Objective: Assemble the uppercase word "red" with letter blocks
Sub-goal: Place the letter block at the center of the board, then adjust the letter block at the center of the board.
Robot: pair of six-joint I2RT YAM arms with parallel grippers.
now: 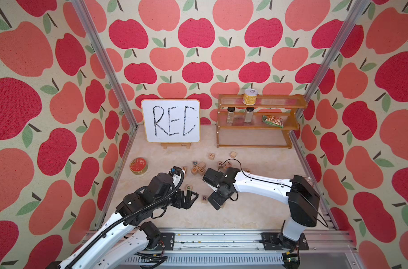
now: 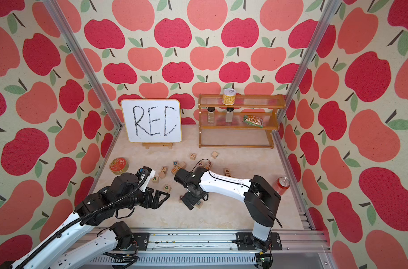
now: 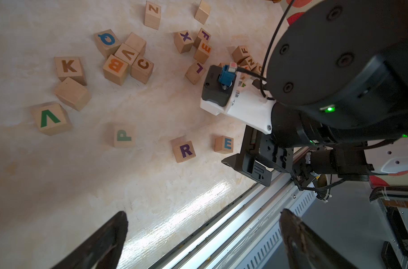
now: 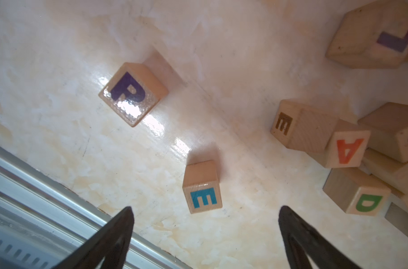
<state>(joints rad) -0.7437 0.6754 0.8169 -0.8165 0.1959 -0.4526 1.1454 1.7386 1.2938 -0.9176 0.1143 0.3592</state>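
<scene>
R block (image 4: 133,94) and E block (image 4: 203,189), pale wooden cubes, stand apart on the glossy marbled table (image 4: 58,130) near its front rail (image 4: 35,177). D block (image 4: 361,200) looks wedged in the pile (image 4: 347,151). Right gripper (image 4: 205,216) and left gripper (image 3: 203,214): fingers spread, empty.

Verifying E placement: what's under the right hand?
The teal E block sits on the table below the open right hand, clear of both fingers, near the purple R block. In both top views the hand hides most of it.
</scene>
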